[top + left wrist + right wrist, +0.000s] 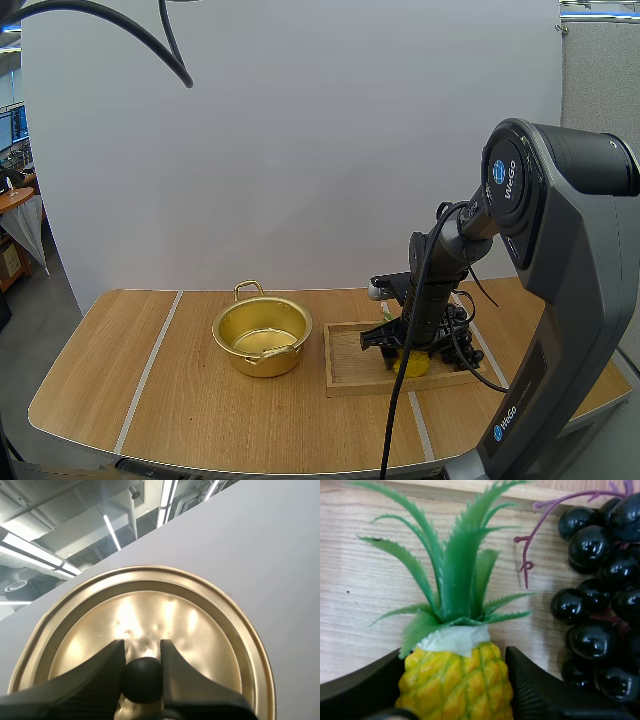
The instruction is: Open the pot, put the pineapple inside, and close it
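The gold pot [258,362] stands open on the table, left of the wooden tray [352,372]. My right gripper [405,350] reaches down onto the tray, where the yellow pineapple [414,365] lies. In the right wrist view its two fingers press the pineapple [455,682] from both sides, and the green leaves [455,570] point away from my right gripper [454,656]. In the left wrist view my left gripper [142,649] is shut on the black knob [142,680] of the gold lid [150,605], which hangs away from the table.
A bunch of dark grapes [600,595] lies on the tray [360,595] right beside the pineapple. The wooden table [200,410] has bare room in front of and to the left of the pot.
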